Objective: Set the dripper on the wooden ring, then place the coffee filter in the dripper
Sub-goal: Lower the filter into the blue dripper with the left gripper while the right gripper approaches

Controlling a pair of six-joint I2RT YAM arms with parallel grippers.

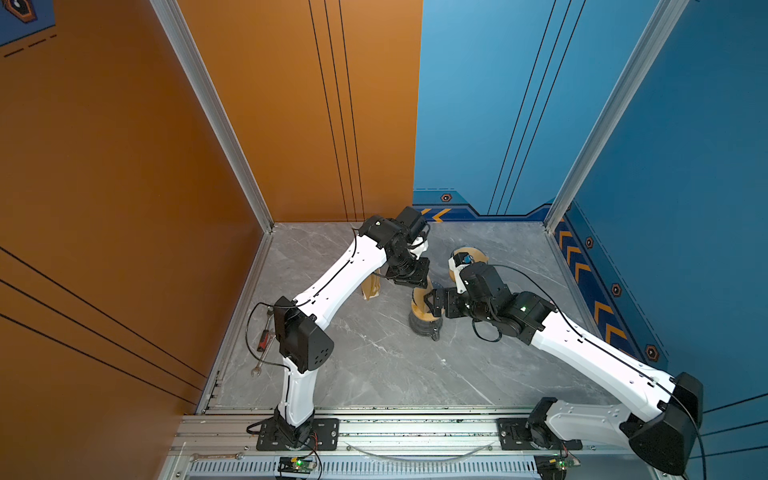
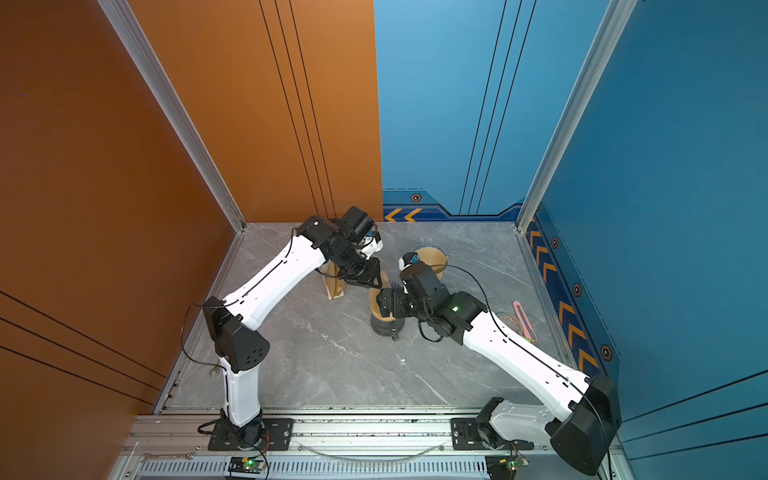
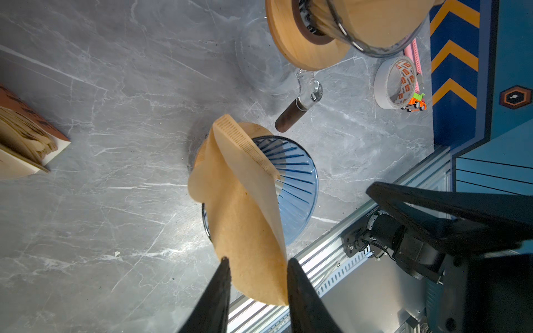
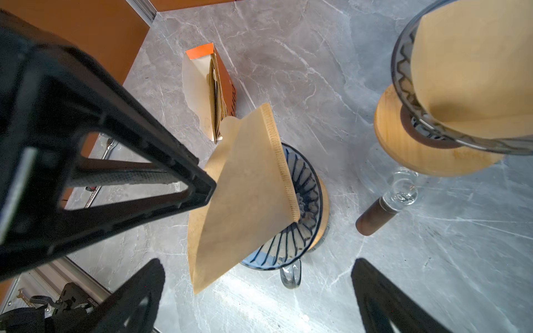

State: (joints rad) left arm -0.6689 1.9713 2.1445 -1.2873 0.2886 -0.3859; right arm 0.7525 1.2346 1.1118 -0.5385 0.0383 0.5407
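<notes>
Coffee filter point(image 3: 245, 219) tip in blue dripper point(image 3: 297, 184), not seated.
L gripper point(image 3: 257, 259) straddles it, grip unclear; R gripper point(image 4: 256, 262) wide open, empty. You've 1 step left: seat it.

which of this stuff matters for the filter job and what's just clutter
Job:
filter
blue dripper
filter box

Clutter:
other dripper
tape
toy car
pink cutter
wrench
</notes>
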